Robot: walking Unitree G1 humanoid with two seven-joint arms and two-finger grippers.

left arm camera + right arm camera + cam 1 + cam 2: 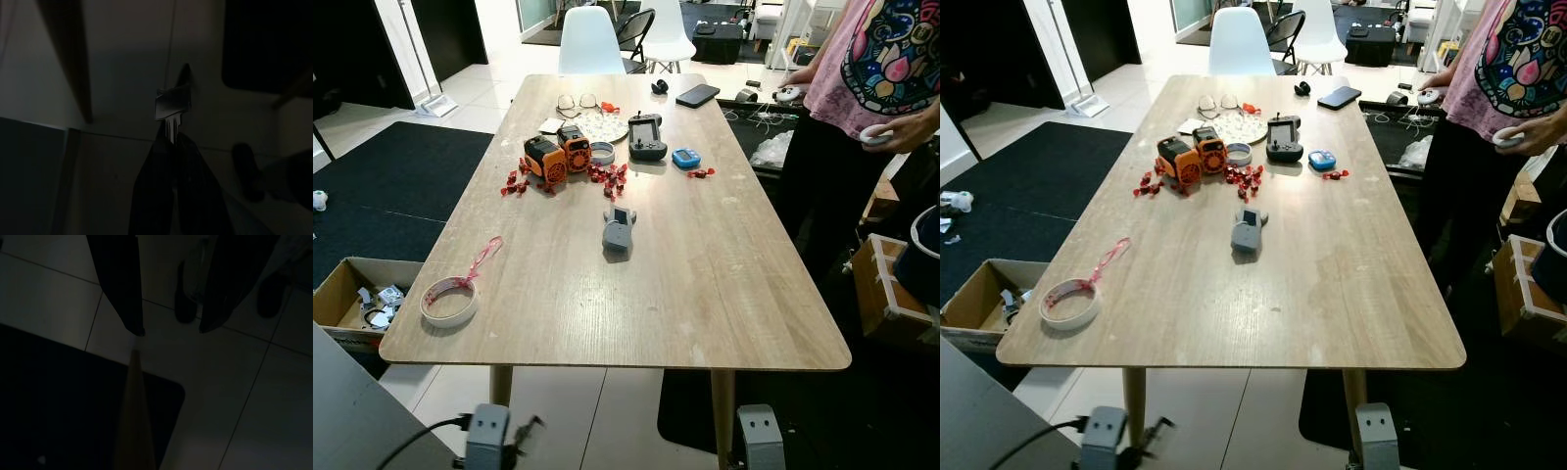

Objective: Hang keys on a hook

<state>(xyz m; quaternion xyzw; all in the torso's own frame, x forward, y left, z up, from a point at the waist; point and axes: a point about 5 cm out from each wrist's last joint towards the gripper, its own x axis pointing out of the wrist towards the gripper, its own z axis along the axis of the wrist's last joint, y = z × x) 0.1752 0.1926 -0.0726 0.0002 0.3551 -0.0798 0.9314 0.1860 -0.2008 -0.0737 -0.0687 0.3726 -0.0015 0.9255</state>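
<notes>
In the dark left wrist view my left gripper (172,139) hangs low over the tiled floor, its two black fingers pressed together. They are shut on a small silver key (172,105) that sticks out past the tips. My right gripper (171,330) also hangs over the floor tiles, beside a wooden table leg (134,421). Its fingers (124,289) stand apart with nothing between them. In the eye views both silver wrists, left (489,436) and right (759,436), sit below the near edge of the wooden table (705,294).
The table carries a tape roll with red ribbon (449,302), a grey device (619,230), orange toy robots (558,154), a handheld controller (647,137) and a phone (697,95). A person (871,69) stands at its right side. A cardboard box (352,299) sits on the floor left, white chairs (590,41) beyond.
</notes>
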